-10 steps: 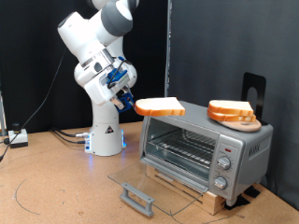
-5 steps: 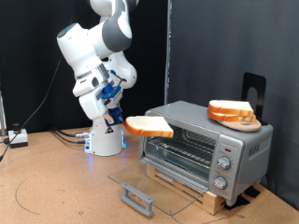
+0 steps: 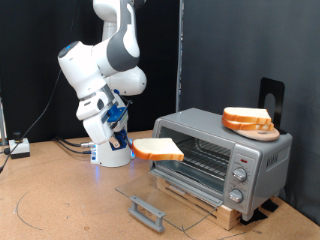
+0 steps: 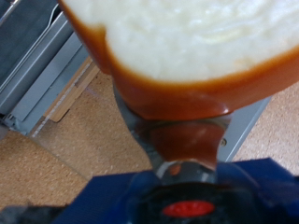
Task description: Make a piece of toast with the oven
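Note:
My gripper is shut on a spatula that carries the piece of toast, a flat slice with a pale face and golden-brown crust. It holds the slice level in the air just to the exterior view's left of the oven, at the height of the open cavity. The oven's glass door lies folded down flat with its light gray bar handle in front. The wire rack shows inside. In the wrist view the toast fills the frame, resting on the spatula's metal blade, with the oven's edge beyond.
A stack of similar bread slices lies on a wooden board on top of the oven. Two round knobs sit on the oven's front at the exterior view's right. The robot base stands behind on the brown table; cables trail off to the left.
The gripper has carried the toast down from above the oven's top to the level of the open cavity, and slightly to the exterior view's left. The oven and bread stack have not moved.

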`<state>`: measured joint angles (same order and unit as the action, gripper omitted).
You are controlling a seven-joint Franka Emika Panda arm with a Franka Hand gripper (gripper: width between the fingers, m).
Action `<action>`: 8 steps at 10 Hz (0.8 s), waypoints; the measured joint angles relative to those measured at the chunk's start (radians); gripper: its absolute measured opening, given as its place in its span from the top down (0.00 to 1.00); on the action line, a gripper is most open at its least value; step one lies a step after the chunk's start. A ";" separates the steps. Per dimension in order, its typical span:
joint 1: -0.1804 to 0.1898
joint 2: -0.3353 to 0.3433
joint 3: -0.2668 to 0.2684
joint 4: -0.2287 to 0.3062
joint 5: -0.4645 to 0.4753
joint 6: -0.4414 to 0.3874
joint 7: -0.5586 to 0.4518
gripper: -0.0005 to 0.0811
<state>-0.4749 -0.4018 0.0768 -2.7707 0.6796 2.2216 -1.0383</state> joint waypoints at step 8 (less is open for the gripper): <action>0.079 0.028 0.147 -0.003 0.011 0.079 -0.049 0.43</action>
<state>-0.3957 -0.3740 0.2234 -2.7733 0.6908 2.3003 -1.0870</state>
